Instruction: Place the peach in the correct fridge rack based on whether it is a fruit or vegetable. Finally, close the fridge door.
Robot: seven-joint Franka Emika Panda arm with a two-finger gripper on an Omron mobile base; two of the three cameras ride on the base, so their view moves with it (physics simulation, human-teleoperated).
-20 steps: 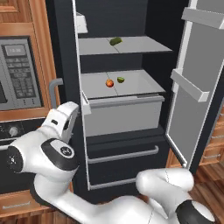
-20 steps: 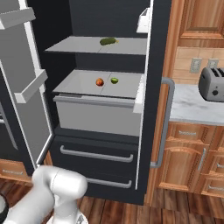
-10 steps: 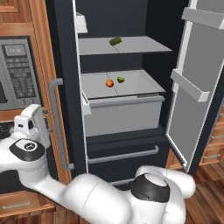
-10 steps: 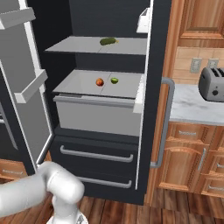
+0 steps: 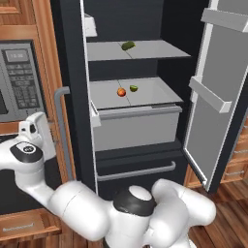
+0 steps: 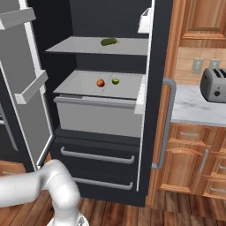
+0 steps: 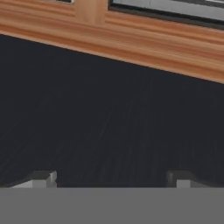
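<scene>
Peach sits on the fridge rack, near mid-shelf, just beside a small green fruit. Fridge door stands open. Fingers spread wide apart, empty, facing a dark panel. No legible writing or labels.

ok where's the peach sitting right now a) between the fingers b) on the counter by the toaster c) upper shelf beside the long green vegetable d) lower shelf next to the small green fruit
d, the peach rests on the fridge rack, apart from but beside the small green fruit.
</scene>
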